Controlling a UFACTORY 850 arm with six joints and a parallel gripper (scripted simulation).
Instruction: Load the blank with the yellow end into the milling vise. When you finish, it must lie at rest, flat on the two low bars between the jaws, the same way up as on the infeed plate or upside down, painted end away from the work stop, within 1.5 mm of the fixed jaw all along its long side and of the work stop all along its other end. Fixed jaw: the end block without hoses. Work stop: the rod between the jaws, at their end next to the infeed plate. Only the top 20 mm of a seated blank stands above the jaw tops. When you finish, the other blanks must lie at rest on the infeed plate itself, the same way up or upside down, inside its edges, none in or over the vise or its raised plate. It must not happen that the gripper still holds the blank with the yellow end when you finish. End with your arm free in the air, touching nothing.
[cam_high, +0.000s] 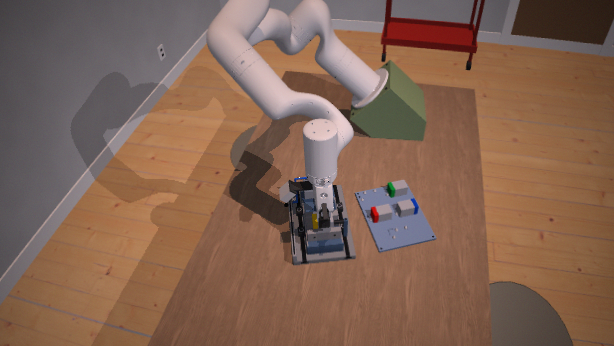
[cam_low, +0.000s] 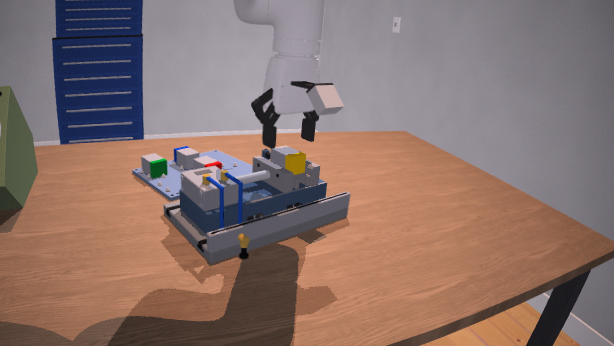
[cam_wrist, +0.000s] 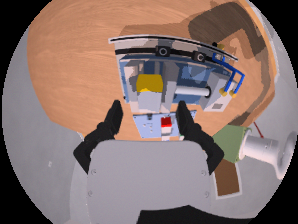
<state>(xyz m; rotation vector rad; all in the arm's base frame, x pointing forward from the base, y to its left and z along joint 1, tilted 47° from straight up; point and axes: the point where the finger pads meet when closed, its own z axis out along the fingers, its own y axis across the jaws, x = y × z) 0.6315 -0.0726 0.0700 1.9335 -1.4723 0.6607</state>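
Note:
The blank with the yellow end (cam_high: 315, 220) (cam_low: 295, 163) (cam_wrist: 150, 83) sits upright between the vise jaws, its top above the jaw tops and its yellow end facing away from the infeed plate (cam_high: 417, 234) (cam_wrist: 142, 131). The fixed jaw (cam_low: 314, 173) is beside it. Small gaps to this jaw and to the work stop cannot be judged, and the low bars under the blank are hidden. My gripper (cam_low: 289, 142) (cam_wrist: 149, 106) is open and empty, its fingertips above the blank. In the top view the arm partly covers the vise.
The green-ended blank (cam_high: 399, 188) (cam_low: 154, 165), red-ended blank (cam_high: 383, 213) and blue-ended blank (cam_high: 406, 208) (cam_low: 187, 158) lie on the infeed plate among small pins. The hose block (cam_low: 206, 192) has blue hoses on the vise's robot-base side. A raised rail (cam_low: 285, 220) runs along the vise plate.

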